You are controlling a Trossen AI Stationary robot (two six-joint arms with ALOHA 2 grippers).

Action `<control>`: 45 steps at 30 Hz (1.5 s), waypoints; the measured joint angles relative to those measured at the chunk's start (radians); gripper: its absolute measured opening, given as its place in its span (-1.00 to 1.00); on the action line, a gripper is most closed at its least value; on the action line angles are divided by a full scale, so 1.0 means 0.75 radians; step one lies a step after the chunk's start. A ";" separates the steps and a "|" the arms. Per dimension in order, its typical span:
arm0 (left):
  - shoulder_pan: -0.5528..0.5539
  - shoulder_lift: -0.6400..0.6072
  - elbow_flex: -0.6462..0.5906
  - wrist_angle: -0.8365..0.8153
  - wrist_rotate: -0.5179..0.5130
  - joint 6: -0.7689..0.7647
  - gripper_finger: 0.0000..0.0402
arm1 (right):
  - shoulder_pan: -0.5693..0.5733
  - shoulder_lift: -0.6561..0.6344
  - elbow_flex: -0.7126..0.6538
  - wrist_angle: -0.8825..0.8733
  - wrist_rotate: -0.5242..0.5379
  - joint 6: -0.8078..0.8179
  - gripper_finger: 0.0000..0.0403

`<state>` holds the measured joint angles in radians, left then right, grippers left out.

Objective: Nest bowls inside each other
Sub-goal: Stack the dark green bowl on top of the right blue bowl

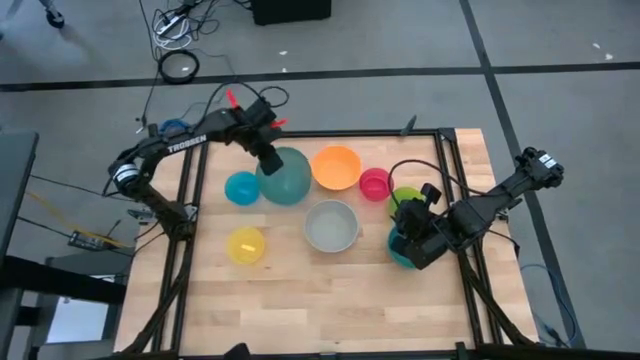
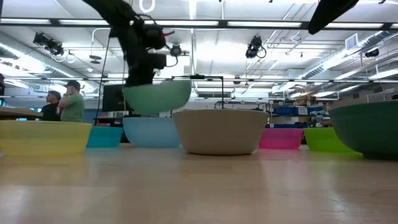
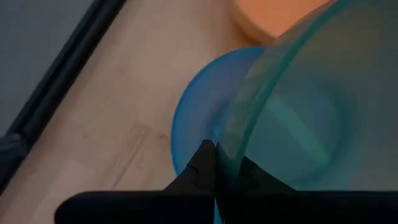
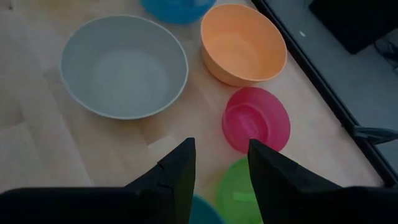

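The left gripper (image 1: 268,160) pinches the thin rim of a light, stiff, slippery teal bowl (image 1: 284,177), while the right gripper (image 4: 219,163) hangs spread.

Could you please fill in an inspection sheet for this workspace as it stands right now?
Surface: wooden table in a black frame.
Job's things: green bowl held up over the light blue bowl, not nested; cyan bowl, yellow bowl, grey-white bowl, orange bowl, pink bowl, lime bowl and teal bowl sit separately.
Clutter: nothing seen.
Grippers: left gripper shut on the green bowl's rim; right gripper open above the table near the lime and teal bowls.
Cables: loose cables on the floor beyond the table.
Surroundings: people in the room behind.
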<state>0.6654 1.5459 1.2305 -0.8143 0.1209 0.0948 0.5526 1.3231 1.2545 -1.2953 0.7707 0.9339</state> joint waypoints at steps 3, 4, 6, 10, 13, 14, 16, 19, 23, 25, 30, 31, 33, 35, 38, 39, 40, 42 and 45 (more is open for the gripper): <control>0.005 0.021 -0.084 0.109 -0.038 -0.024 -0.96 | -0.009 0.000 -0.001 0.004 -0.001 -0.008 -0.33; 0.009 0.022 -0.108 0.145 -0.039 -0.027 -0.95 | -0.010 0.000 -0.001 0.006 -0.002 -0.015 -0.33; 0.012 0.019 -0.146 0.202 -0.042 -0.040 -0.87 | -0.011 0.000 0.000 0.021 -0.006 -0.020 -0.33; 0.011 0.019 -0.168 0.233 -0.106 -0.071 -0.63 | -0.019 0.000 0.000 0.054 -0.007 -0.062 -0.33; 0.012 0.019 -0.167 0.257 -0.112 -0.082 -0.49 | -0.035 0.000 0.000 0.074 -0.005 -0.091 -0.33; 0.012 0.019 -0.166 0.254 -0.111 -0.093 -0.46 | -0.037 0.000 -0.001 0.077 -0.005 -0.096 -0.33; 0.012 0.019 -0.158 0.241 -0.102 -0.098 -0.41 | -0.049 0.000 -0.001 0.089 -0.003 -0.114 -0.33; 0.008 0.019 -0.135 0.235 -0.071 -0.099 -0.38 | -0.071 0.000 -0.001 0.116 -0.004 -0.154 -0.33; 0.006 0.019 -0.075 0.166 -0.065 -0.099 -0.37 | -0.112 0.000 -0.001 0.131 0.000 -0.204 -0.33; 0.006 0.019 -0.041 0.125 -0.065 -0.094 -0.37 | -0.130 0.000 -0.001 0.131 0.000 -0.220 -0.33; 0.007 0.019 0.029 0.121 -0.066 -0.066 -0.36 | -0.165 0.000 -0.001 0.131 -0.001 -0.239 -0.33; 0.007 0.019 0.037 0.139 -0.066 -0.065 -0.36 | -0.169 0.000 -0.001 0.131 -0.001 -0.242 -0.33; 0.007 0.018 0.039 0.206 -0.065 -0.074 -0.36 | -0.175 0.000 -0.001 0.131 0.000 -0.248 -0.33; 0.007 0.021 0.036 0.269 -0.069 -0.110 -0.36 | -0.181 0.000 -0.001 0.132 -0.001 -0.251 -0.33; 0.007 0.050 0.036 0.303 -0.123 -0.155 -0.36 | -0.183 0.000 -0.001 0.136 -0.001 -0.262 -0.33; 0.004 0.066 0.035 0.299 -0.157 -0.166 -0.36 | -0.183 0.000 -0.001 0.136 -0.001 -0.266 -0.33; 0.001 0.084 0.035 0.294 -0.190 -0.172 -0.36 | -0.183 0.000 -0.001 0.139 -0.001 -0.270 -0.33; -0.001 0.120 0.034 0.267 -0.209 -0.182 -0.36 | -0.183 0.000 -0.001 0.141 -0.003 -0.273 -0.33; -0.019 0.187 0.034 0.247 -0.215 -0.212 -0.36 | -0.183 0.000 -0.001 0.141 -0.004 -0.271 -0.33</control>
<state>0.6511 1.6858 1.2564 -0.6290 -0.0402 -0.0639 0.4152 1.3231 1.2541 -1.1896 0.7673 0.7303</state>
